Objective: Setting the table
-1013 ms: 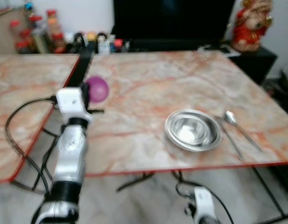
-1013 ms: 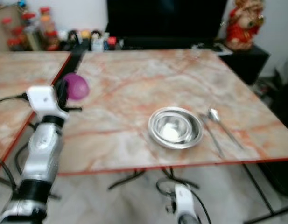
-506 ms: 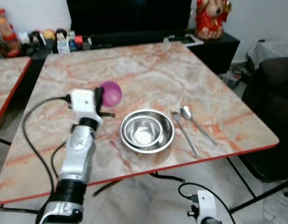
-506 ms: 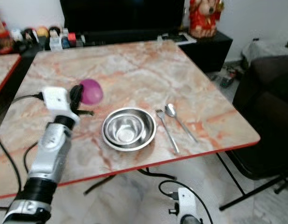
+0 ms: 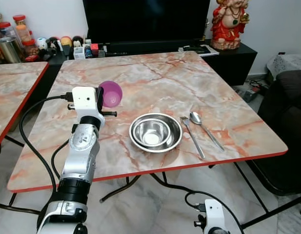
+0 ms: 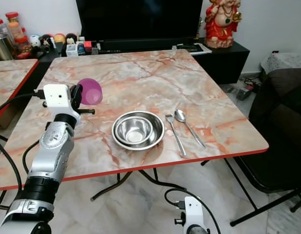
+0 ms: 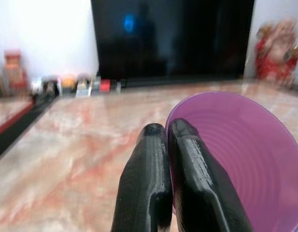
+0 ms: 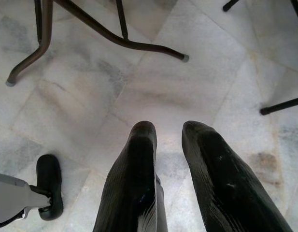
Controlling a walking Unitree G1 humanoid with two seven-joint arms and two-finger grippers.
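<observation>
A: While the rim of the purple cup (image 7: 235, 159) is being pinched between its two black fingers, the left gripper (image 7: 166, 133) is being held above the marble table (image 5: 165, 78), over its left half. The fingers are being kept pressed together on the cup's wall, one inside and one outside.

B: And the cup itself?

A: It is being carried tipped on its side, clear of the tabletop, with its mouth turned toward the wrist camera. Just to its right, down on the table, a steel bowl (image 5: 155, 132) is being shown upright near the front edge.

B: Cutlery is being seen too?

A: Yes. A fork (image 5: 192, 136) is lying just beside the bowl on its right, and a spoon (image 5: 206, 129) is lying just beside the fork, both pointing away from the robot.

B: What about the other arm?

A: The right gripper (image 8: 168, 133) is being hung idle below the table, over a pale tiled floor (image 8: 197, 82), with its fingers parted and nothing between them. Dark table legs (image 8: 124, 41) are being caught beyond it.

B: Farther out?

A: A black television (image 5: 145, 19) is standing behind the table, a red and gold figurine (image 5: 230, 22) at its right, and jars (image 5: 18, 34) at the far left.
</observation>
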